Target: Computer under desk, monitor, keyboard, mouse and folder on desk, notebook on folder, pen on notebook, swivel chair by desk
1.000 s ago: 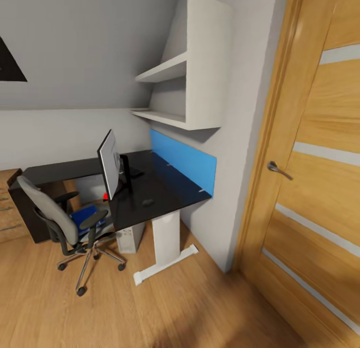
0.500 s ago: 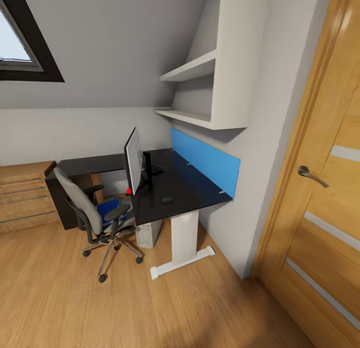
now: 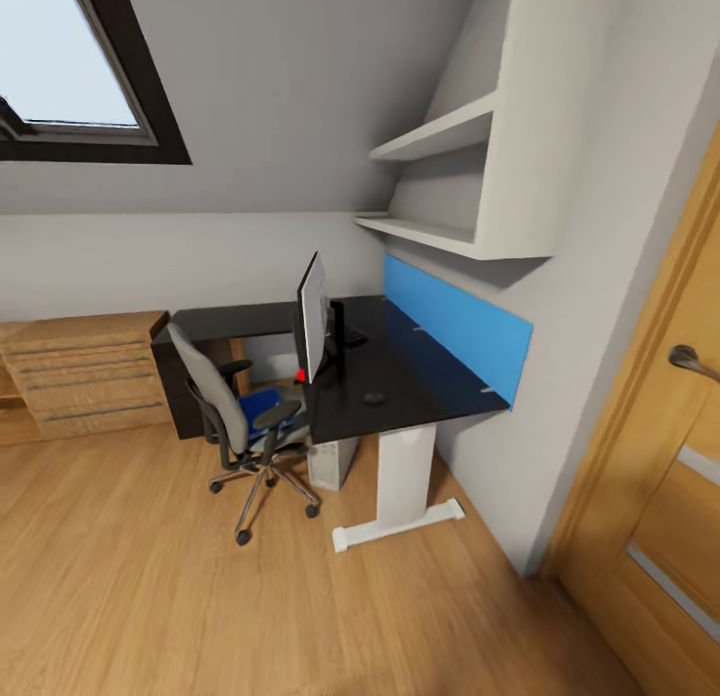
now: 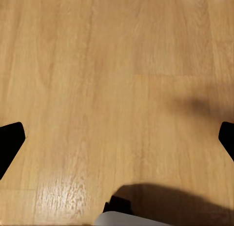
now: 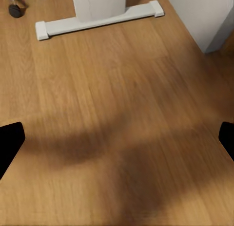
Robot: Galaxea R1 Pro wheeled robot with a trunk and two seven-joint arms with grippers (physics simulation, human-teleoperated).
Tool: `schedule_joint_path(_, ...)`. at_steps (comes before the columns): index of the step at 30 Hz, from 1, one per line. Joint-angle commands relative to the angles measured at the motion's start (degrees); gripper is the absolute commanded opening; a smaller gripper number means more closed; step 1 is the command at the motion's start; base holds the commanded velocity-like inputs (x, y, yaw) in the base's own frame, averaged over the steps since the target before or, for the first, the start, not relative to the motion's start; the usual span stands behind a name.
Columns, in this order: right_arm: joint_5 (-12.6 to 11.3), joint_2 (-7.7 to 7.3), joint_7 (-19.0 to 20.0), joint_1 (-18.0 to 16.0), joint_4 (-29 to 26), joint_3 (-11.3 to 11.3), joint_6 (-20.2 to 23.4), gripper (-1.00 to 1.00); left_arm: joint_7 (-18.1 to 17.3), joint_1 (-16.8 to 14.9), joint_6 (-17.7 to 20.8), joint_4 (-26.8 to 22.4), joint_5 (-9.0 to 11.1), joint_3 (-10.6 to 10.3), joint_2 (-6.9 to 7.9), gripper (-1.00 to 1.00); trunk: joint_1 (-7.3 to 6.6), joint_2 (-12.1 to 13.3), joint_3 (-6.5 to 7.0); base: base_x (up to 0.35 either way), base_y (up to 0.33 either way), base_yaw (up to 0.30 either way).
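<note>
The desk (image 3: 430, 381) with its glossy black top and white leg stands against the right wall. On it, edge-on to me, is the monitor (image 3: 312, 316), and the small dark mouse (image 3: 374, 398) lies near the front edge. The swivel chair (image 3: 215, 401) is pulled up to the desk with the blue folder (image 3: 262, 408) on its seat. The computer (image 3: 333, 463) sits under the desk. The keyboard is partly in view behind the monitor. My left gripper (image 4: 117, 141) and right gripper (image 5: 117, 141) hang open over bare wood floor. The desk's white foot (image 5: 97, 19) lies ahead of the right one.
A light-wood cabinet (image 3: 85, 371) stands left of the desk. White wall shelves (image 3: 470, 176) and a blue panel (image 3: 455, 321) hang above it. A wooden door (image 3: 670, 456) is at the right, a skylight (image 3: 70, 76) at the upper left. Open floor (image 3: 150, 596) lies before the chair.
The whole picture has shifted: the camera turned left, so the desk and chair sit further right, the skylight came in and the door slid out. Nothing itself moved.
</note>
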Motion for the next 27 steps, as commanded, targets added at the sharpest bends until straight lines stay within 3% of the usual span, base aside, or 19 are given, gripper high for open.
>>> schedule_joint_path(1, 0.22, 0.02, -0.32, -0.04, 0.03, 0.01, -0.13, 1.00, 0.01, 0.00, -0.08, -0.04, 0.32, -0.08, 0.00, 1.00, 0.00, -0.04, -0.08, 0.000, 0.000, 0.277)
schedule_joint_path(27, 3.35, 0.02, -0.32, -0.02, 0.83, 0.14, -0.13, 1.00, 0.01, 0.00, -0.06, -0.04, 0.32, -0.08, -0.01, 1.00, 0.00, -0.04, -0.94, 0.000, 0.000, 0.269)
